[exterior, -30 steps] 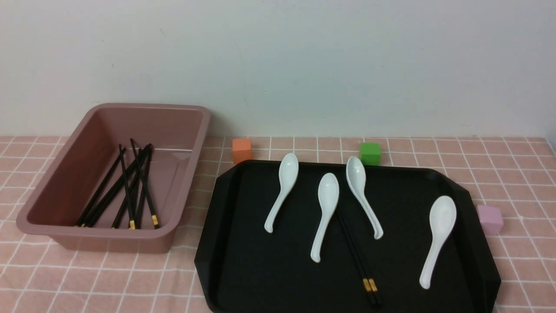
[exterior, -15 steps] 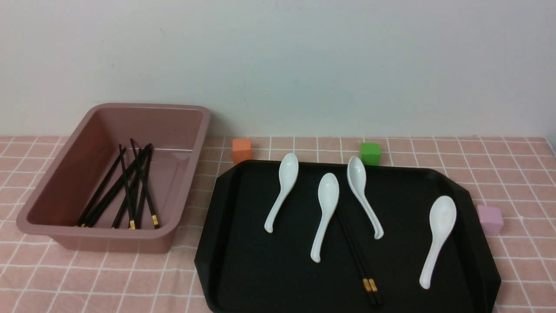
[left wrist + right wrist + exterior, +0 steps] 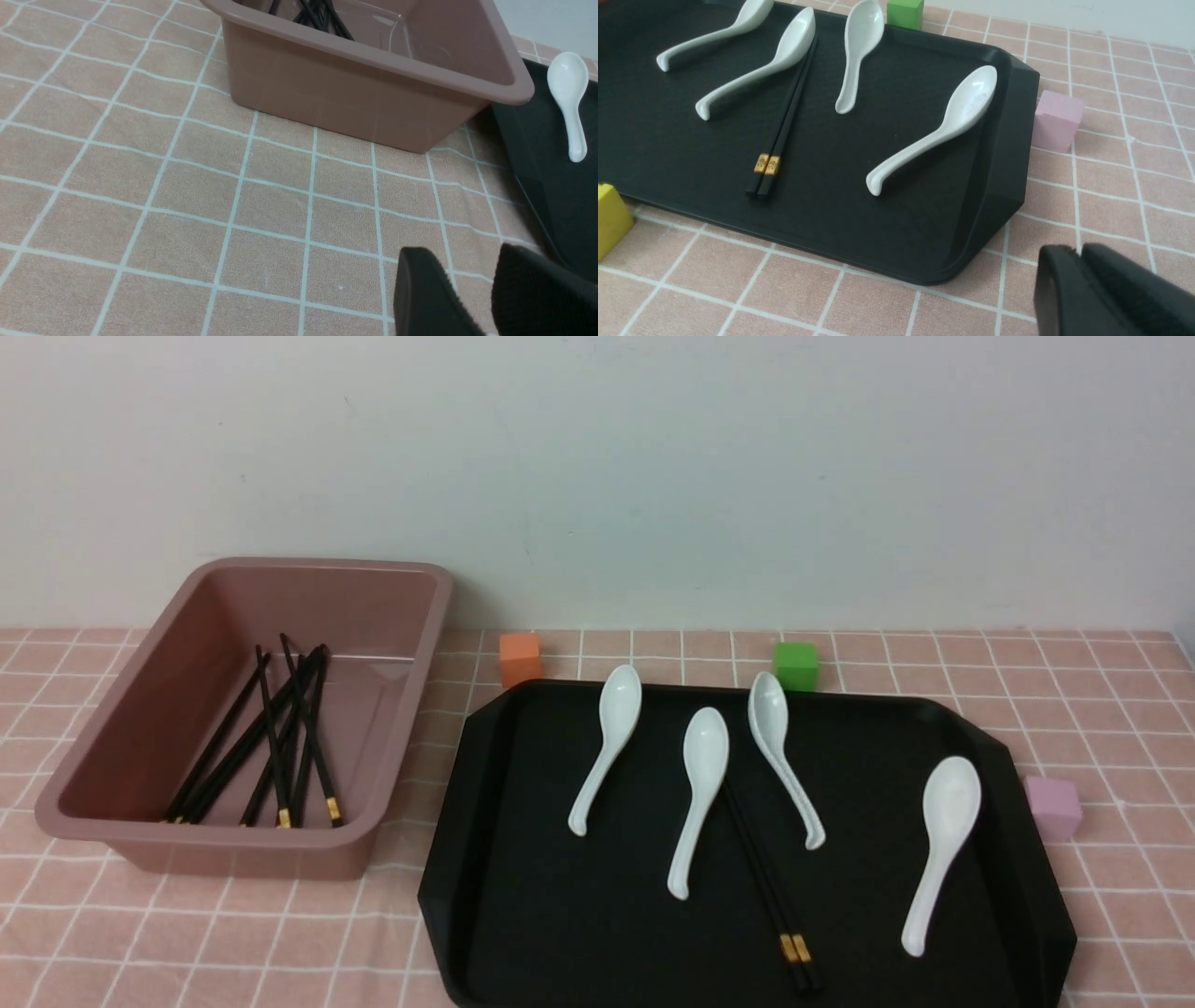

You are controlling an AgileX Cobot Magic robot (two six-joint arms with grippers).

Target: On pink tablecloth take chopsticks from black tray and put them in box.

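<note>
A pair of black chopsticks (image 3: 761, 877) with gold bands lies side by side on the black tray (image 3: 560, 915), between two white spoons; the right wrist view shows this pair (image 3: 784, 126) on the tray (image 3: 668, 149) too. Several more chopsticks (image 3: 280, 747) lie inside the dusty-pink box (image 3: 121, 747) at the left. Neither gripper shows in the front view. My left gripper (image 3: 469, 261) hangs open over the pink tablecloth (image 3: 187, 196), apart from the box (image 3: 350, 98). My right gripper (image 3: 1080, 249) is shut and empty over the cloth, off the tray's corner.
Several white spoons (image 3: 938, 849) lie on the tray around the chopsticks. Small cubes stand on the cloth: orange (image 3: 519, 658) and green (image 3: 795, 665) behind the tray, pink (image 3: 1053, 807) at its right, yellow (image 3: 609, 219) at its near edge. A wall closes the back.
The spoon third from the left has rocked slightly on the tray. The chopsticks, box and tray have not moved.
</note>
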